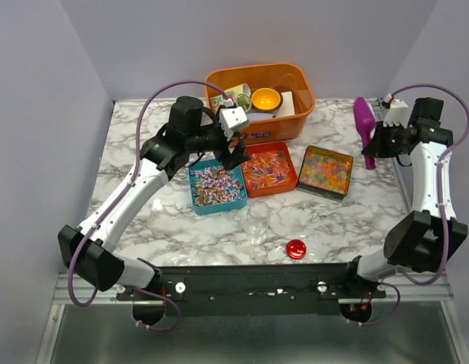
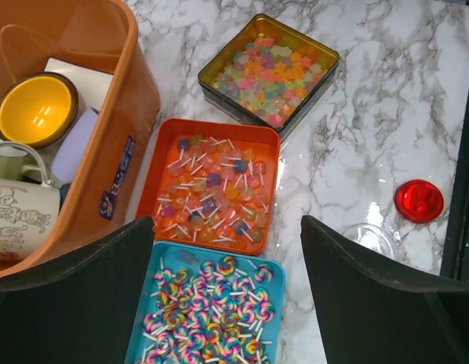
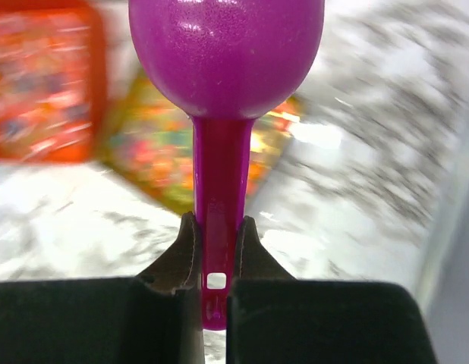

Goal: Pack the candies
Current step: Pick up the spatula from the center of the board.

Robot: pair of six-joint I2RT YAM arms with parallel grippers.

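Note:
The candies lie in three open containers. Swirl lollipops (image 1: 217, 186) fill a blue tray (image 2: 274, 318), flat pale lollipops (image 1: 269, 168) an orange tray (image 2: 274, 174), and glossy jelly pieces (image 1: 325, 171) a dark square tin (image 2: 219, 91). My left gripper (image 1: 233, 155) hangs open above the seam between the blue and orange trays, nothing between its fingers (image 2: 227, 227). At the far right my right gripper (image 1: 375, 144) is shut on the handle of the purple scoop (image 3: 217, 227). The scoop's bowl (image 1: 363, 121) points away from me, above the table.
An orange bin (image 1: 259, 76) at the back holds mugs, a yellow bowl and a white box. A small clear cup (image 1: 258, 221) stands in front of the trays. A round red lid (image 1: 296, 248) lies to the cup's right.

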